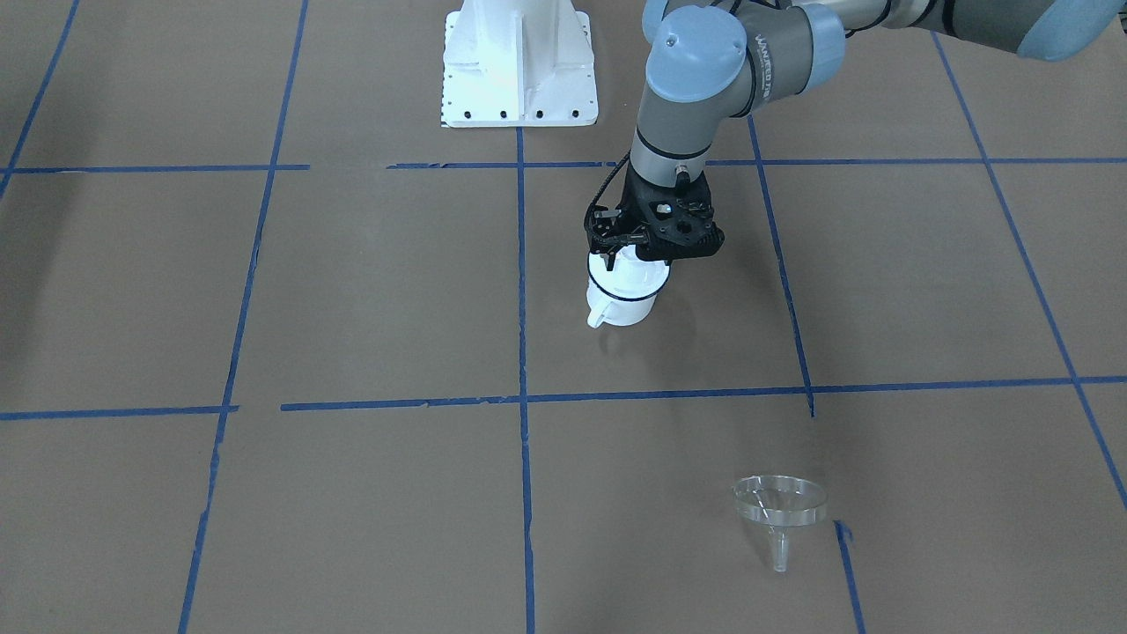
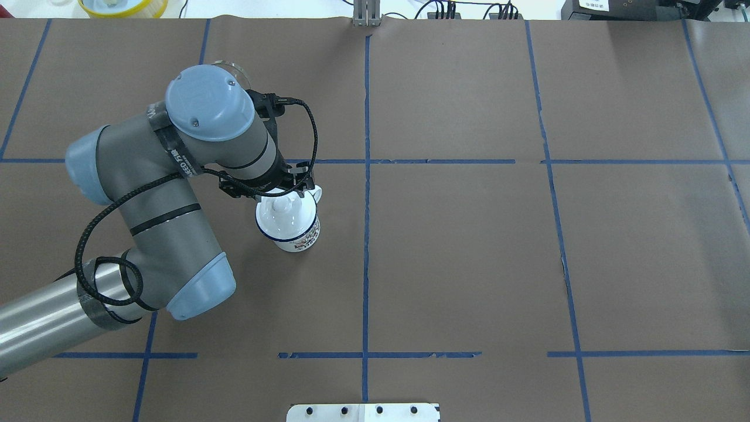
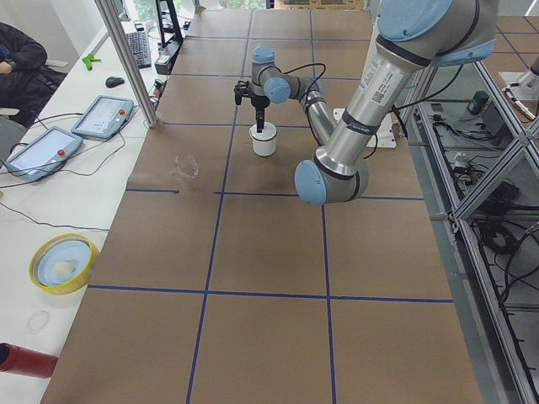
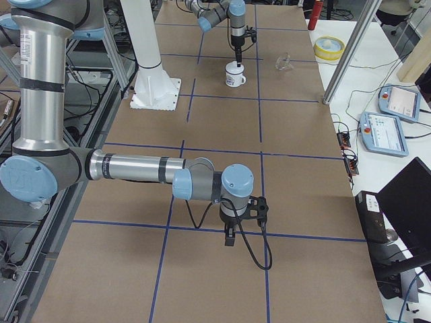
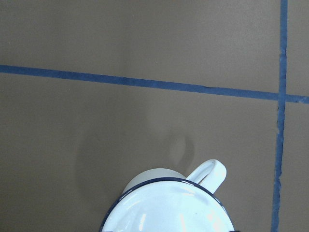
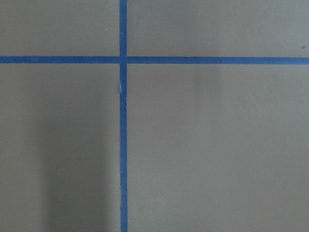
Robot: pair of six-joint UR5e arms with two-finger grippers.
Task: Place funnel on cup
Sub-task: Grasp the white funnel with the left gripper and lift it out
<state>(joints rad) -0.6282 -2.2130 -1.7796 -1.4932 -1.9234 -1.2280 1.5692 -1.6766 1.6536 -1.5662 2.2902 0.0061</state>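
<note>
front view faces robot base [image 1: 519,66]; overhead looks from behind; both share cup [image 1: 627,301]; left wrist close above.

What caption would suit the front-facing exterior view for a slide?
The left end effector at the top of the white cup, while the clear funnel sits apart, nearer the camera.

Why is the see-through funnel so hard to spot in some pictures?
Front-facing view: the funnel is sharp, its rim catching light. Left and right side views: a small, faint smudge against brown paper. Overhead view: the left arm hides nearly all of it.
</note>
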